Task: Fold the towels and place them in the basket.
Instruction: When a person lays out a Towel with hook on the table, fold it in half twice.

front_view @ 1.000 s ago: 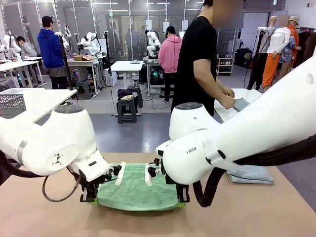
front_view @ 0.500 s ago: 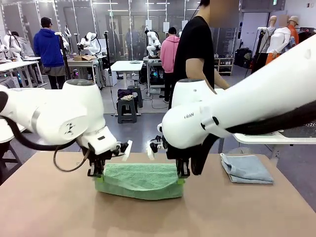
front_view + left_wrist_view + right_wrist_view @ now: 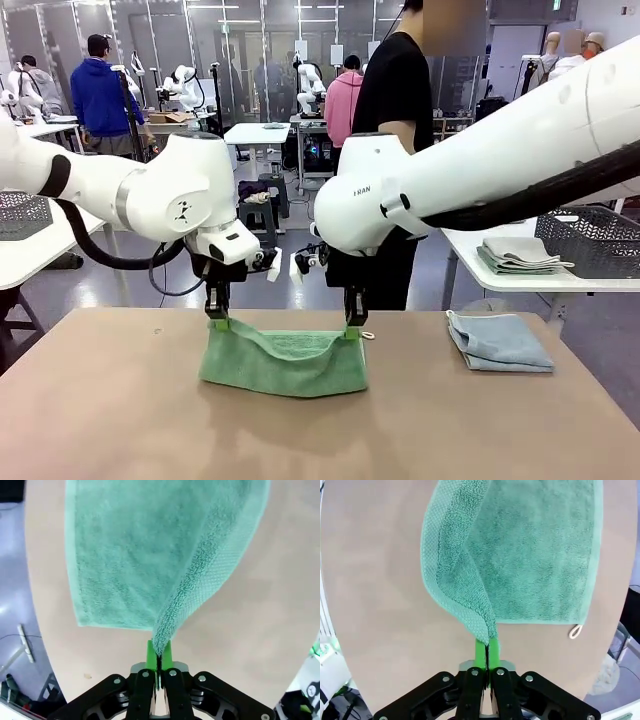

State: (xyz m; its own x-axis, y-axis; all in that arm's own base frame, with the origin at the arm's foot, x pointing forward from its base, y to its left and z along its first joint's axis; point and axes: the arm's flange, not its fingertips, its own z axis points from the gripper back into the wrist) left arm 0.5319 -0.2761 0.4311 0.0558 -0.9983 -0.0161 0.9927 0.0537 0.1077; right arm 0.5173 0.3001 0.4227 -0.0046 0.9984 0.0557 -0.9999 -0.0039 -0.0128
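Observation:
The mint green towel [image 3: 283,362] hangs by two corners above the brown table [image 3: 100,420], its lower edge resting on the tabletop. My left gripper [image 3: 217,322] is shut on the towel's left corner and my right gripper [image 3: 353,328] on its right corner. In the left wrist view, the left gripper [image 3: 159,652] pinches the towel [image 3: 150,560] between its green pads. The right gripper [image 3: 486,647] likewise pinches a folded corner of the towel [image 3: 530,555]. A folded blue-grey towel [image 3: 497,340] lies at the table's right. The dark grey basket [image 3: 592,240] stands on a white side table at far right.
A person in a black shirt [image 3: 395,110] stands at the far edge, just behind the right arm. Folded pale cloths [image 3: 520,254] lie beside the dark basket. A paler grey mesh basket [image 3: 22,213] sits on a white table at far left.
Both grippers have risen and moved toward the far side, lifting the green towel's held edge off the table. The person has turned from the side table.

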